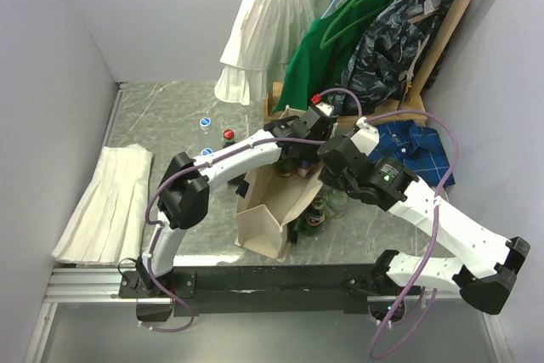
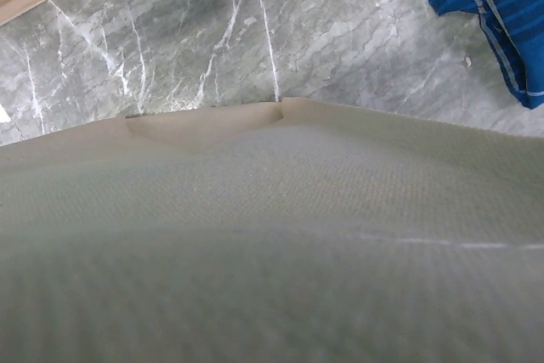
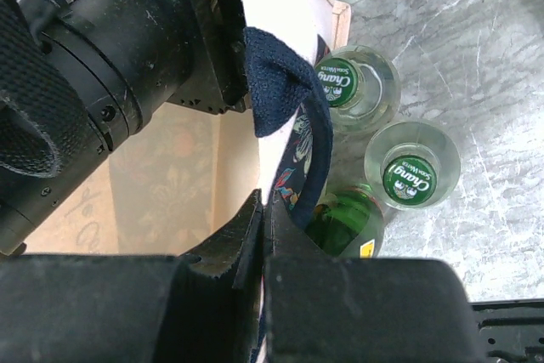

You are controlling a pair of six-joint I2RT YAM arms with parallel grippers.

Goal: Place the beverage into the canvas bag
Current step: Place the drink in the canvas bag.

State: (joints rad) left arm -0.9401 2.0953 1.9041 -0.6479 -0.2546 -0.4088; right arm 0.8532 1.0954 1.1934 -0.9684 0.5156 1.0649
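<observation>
Overhead, the canvas bag (image 1: 259, 227) stands upright mid-desk (image 1: 161, 116), mouth up; beverage bottles (image 1: 316, 220) wait just right of it. Left wrist shows mostly canvas, so I cannot tell the state of the left end effector (image 1: 306, 129). Right wrist: my right end effector (image 3: 263, 240) is pinched tight on the bag rim; bottles stand cap-up, axes vertical. I'd hold the mouth wide.

In my right wrist's view I count 2 clear glass bottles with green caps (image 3: 412, 178) and 1 green glass bottle (image 3: 344, 225). From above I see 1 cream canvas bag with navy straps (image 1: 262, 229), 3 hung garments (image 1: 272, 27), 1 blue plaid shirt (image 1: 418, 152) and 1 folded white cloth (image 1: 106, 201).
</observation>
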